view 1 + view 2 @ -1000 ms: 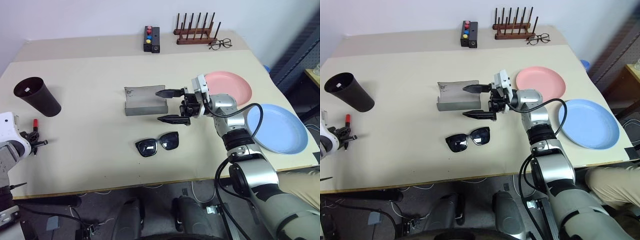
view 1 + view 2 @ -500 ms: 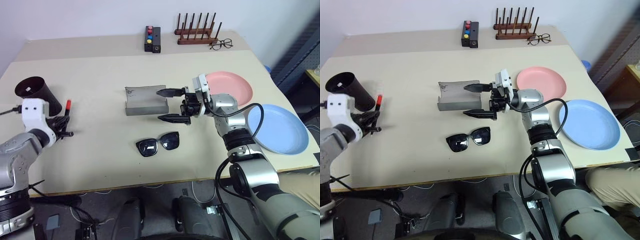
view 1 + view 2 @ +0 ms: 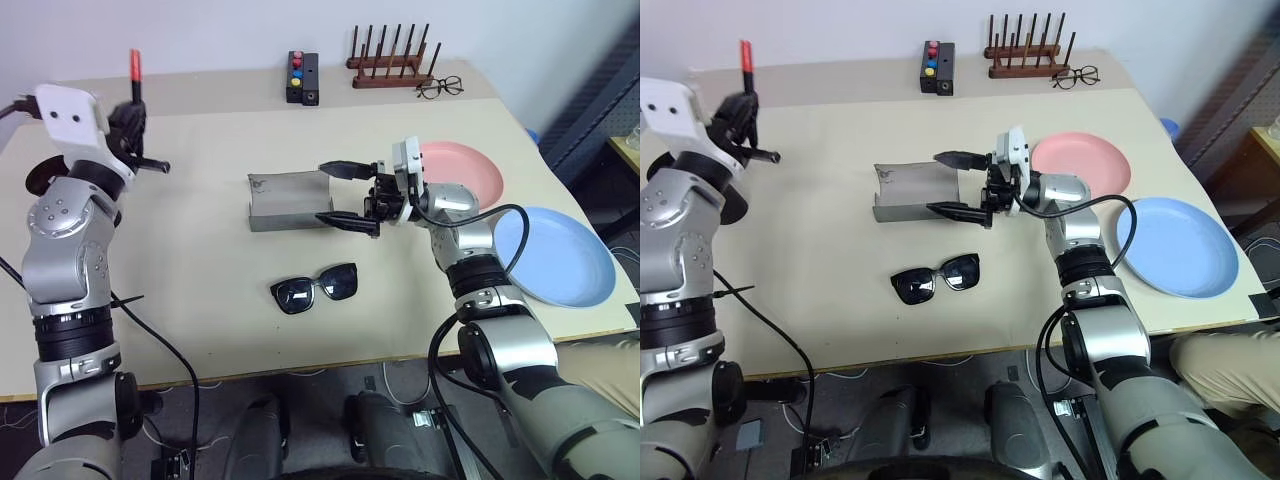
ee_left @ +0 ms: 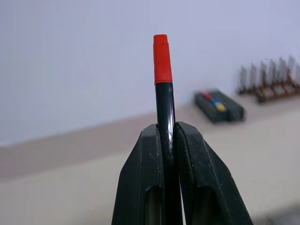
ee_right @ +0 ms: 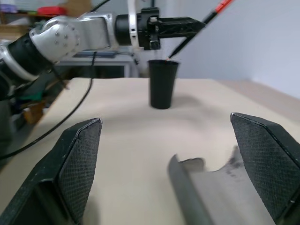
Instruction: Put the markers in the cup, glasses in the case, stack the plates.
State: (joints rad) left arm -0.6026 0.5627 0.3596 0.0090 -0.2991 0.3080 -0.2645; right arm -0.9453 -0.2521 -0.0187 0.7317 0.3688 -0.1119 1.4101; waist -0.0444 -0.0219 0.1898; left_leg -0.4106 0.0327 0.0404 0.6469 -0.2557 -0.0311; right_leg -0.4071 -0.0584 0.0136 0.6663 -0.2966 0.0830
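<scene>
Left gripper [image 3: 133, 128] raised over the table's [image 3: 180, 260] far left, jaws clamped on the black marker with red cap [image 4: 164, 108], cap end pointing up – the right wrist view shows its lower end just above the rim of the cup [image 5: 163, 83]. In the head views the cup is mostly hidden behind the left arm. Right gripper [image 3: 341, 195] hangs at the right end of the grey case [image 3: 290, 202], jaws spread wide, nothing between them, one finger over the case and one at its near edge. Case lies open mid-table. Black sunglasses [image 3: 315, 288] lie folded on the table just in front of the case, untouched. Pink plate [image 3: 462, 172] and light blue plate [image 3: 555, 258] sit side by side at the right, not stacked. Along the far edge – small black button box [image 3: 302, 77], wooden rack [image 3: 390, 62], clear spectacles [image 3: 440, 88].
</scene>
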